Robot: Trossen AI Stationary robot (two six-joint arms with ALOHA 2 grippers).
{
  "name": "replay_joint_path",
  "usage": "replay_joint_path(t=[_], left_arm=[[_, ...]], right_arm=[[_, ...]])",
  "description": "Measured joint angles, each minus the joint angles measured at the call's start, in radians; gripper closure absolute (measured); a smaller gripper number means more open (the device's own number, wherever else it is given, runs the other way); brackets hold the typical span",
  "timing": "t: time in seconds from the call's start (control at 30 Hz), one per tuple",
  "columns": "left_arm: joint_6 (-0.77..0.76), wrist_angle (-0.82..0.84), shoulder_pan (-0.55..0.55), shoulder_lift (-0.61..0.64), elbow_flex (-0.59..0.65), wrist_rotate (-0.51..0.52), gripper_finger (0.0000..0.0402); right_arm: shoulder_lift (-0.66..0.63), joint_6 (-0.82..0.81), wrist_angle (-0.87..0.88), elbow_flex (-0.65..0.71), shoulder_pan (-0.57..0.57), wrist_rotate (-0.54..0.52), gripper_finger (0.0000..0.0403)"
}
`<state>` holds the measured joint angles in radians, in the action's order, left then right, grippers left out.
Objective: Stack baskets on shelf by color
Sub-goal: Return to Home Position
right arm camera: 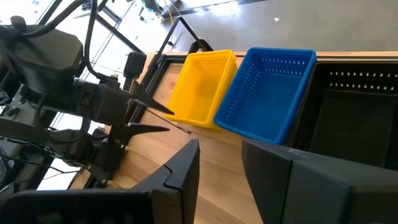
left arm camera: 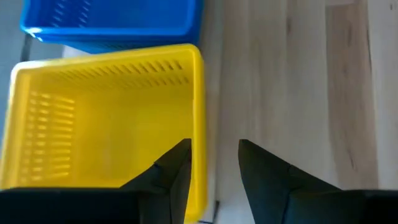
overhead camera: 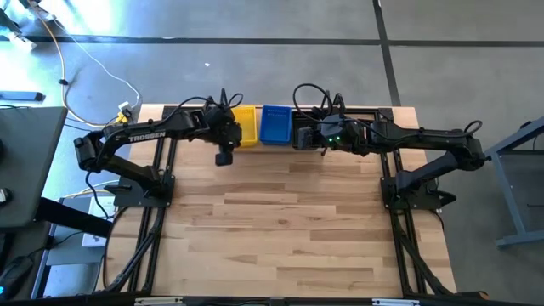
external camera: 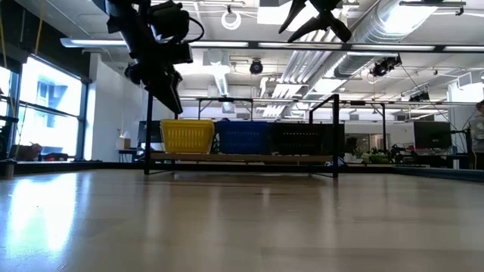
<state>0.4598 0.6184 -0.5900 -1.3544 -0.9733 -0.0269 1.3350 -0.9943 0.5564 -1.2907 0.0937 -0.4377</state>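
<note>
At the far edge of the table (overhead camera: 289, 221), the shelf (external camera: 242, 159) holds yellow baskets (overhead camera: 245, 126), blue baskets (overhead camera: 275, 124) and black baskets (external camera: 302, 138), left to right. The left gripper (left arm camera: 214, 146) hangs released over the yellow near rim, and the right gripper (right arm camera: 221, 146) hangs released over the black ones.

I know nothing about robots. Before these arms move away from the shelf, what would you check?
1. The left hand empty: ok, open with nothing in it.
2. The right hand empty: ok, open by the black baskets.
3. The left hand free of the yellow baskets: cannot tell, one finger is very near the rim.
4. Colours grouped on the shelf: ok, yellow, then blue baskets, then black.
5. Three baskets per stack: cannot tell.
</note>
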Motion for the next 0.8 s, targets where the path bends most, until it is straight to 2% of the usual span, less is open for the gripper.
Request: replay_joint_path(t=[0.2, 0.53, 0.67, 0.8], left_arm=[[-0.074, 0.052, 0.045, 0.055, 0.000, -0.010, 0.0281], [-0.266, 0.049, 0.175, 0.284, 0.004, -0.014, 0.0284], [-0.390, 0.009, 0.249, 0.391, 0.076, -0.013, 0.0284], [-0.516, -0.063, 0.343, 0.501, 0.191, 0.041, 0.0284]], right_arm=[[0.000, 0.000, 0.000, 0.000, 0.000, 0.009, 0.0298], [0.000, -0.048, 0.001, 0.000, -0.003, 0.076, 0.0298], [0.000, -0.071, 0.001, 0.000, -0.006, 0.102, 0.0298], [0.000, -0.067, 0.001, 0.000, -0.014, 0.108, 0.0298]])
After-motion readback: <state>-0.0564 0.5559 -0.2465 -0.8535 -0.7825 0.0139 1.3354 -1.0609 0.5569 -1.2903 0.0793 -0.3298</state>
